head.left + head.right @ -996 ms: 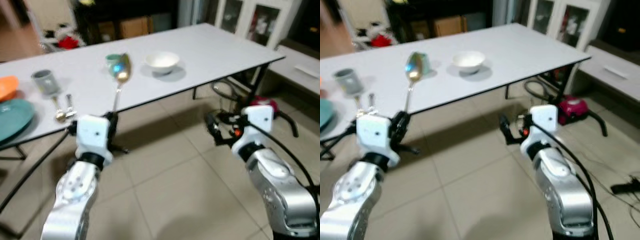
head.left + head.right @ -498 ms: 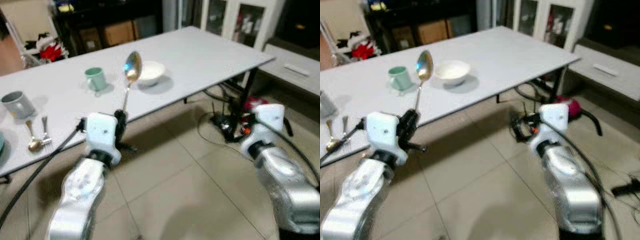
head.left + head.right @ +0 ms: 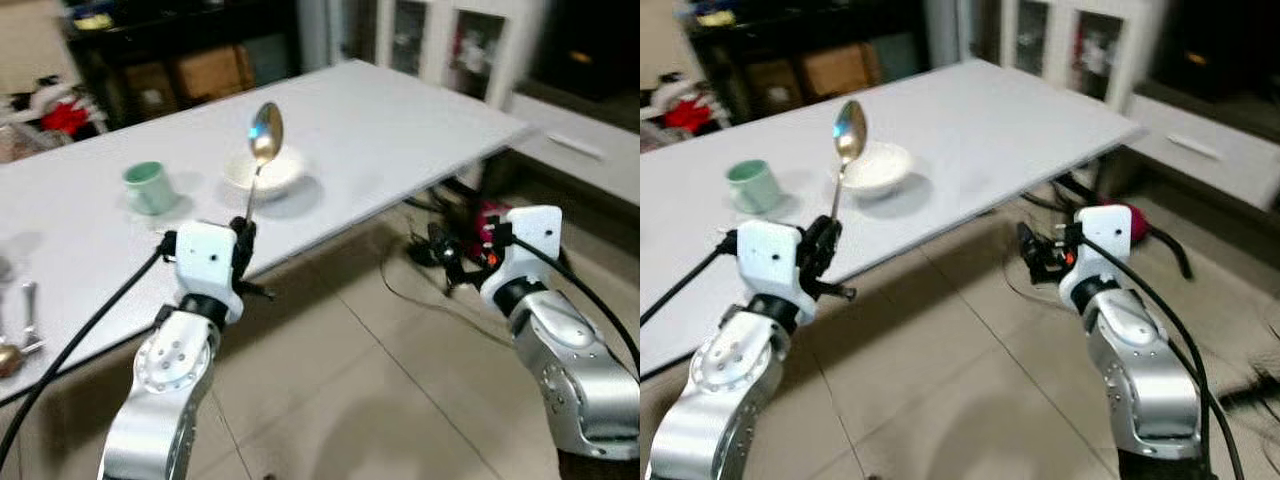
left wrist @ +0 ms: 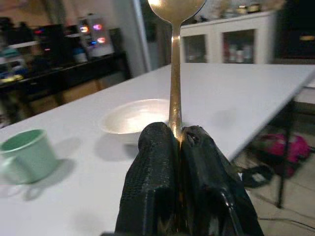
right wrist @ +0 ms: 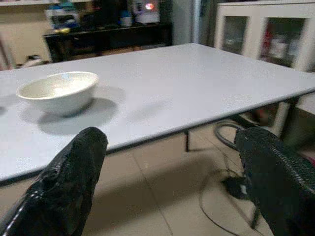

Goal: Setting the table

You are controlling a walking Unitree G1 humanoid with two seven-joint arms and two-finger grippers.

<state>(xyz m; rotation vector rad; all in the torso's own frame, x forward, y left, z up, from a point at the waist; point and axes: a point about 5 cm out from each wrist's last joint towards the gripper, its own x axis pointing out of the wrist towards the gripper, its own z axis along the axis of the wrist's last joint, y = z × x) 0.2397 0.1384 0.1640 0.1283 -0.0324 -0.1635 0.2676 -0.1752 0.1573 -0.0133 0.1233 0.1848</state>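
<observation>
Mug (image 3: 149, 187) left of bowl (image 3: 264, 172), both on table (image 3: 400, 110).

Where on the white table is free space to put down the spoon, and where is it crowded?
The long white table is bare from the white bowl to its far right end. It is fuller toward the green mug. The left claw holds the gold spoon upright.

No text, label, brand, number or sign can be read anywhere in these views.
</observation>
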